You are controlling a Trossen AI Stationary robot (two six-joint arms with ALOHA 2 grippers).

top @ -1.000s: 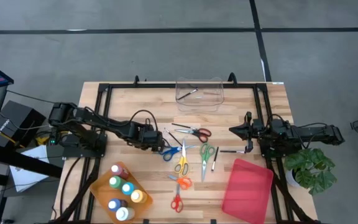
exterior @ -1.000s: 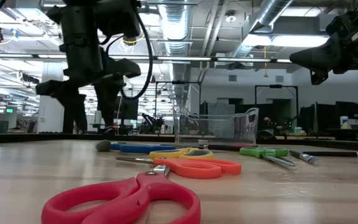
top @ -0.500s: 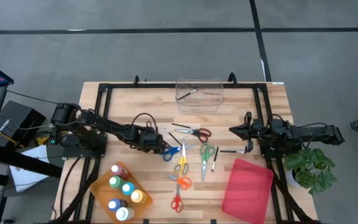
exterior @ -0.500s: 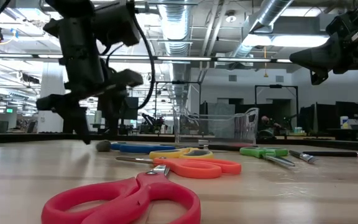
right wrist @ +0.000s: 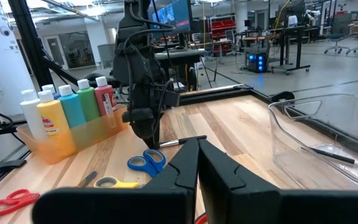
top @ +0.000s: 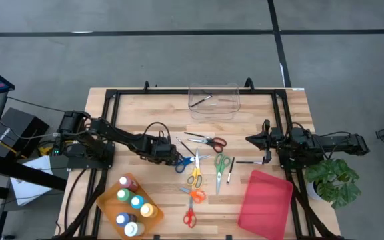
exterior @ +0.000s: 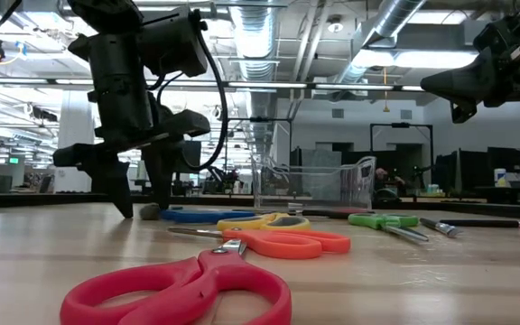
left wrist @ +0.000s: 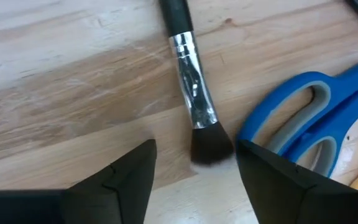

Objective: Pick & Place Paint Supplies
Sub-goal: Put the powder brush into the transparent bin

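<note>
Left wrist view: looking straight down between the two spread fingers of the left end effector [left wrist: 194, 177], with the bristle head of a thin dark brush [left wrist: 191, 93] lying exactly in the gap, not yet being pinched. Handle and silver ferrule running away from the fingers, so long axis crossing the closing line, good for a grasp near the ferrule. Blue scissors [left wrist: 309, 127] lying just beside the brush head, close to one finger, perhaps risking a bump.

High view: left end effector [top: 171, 158] hanging low over the desk [top: 245, 127], left of the scissors group, clearly nearer to the brush than the right end effector [top: 262, 141], waiting at the right side with fingers pressed together.

Printed labels showing on the paint bottles.
</note>
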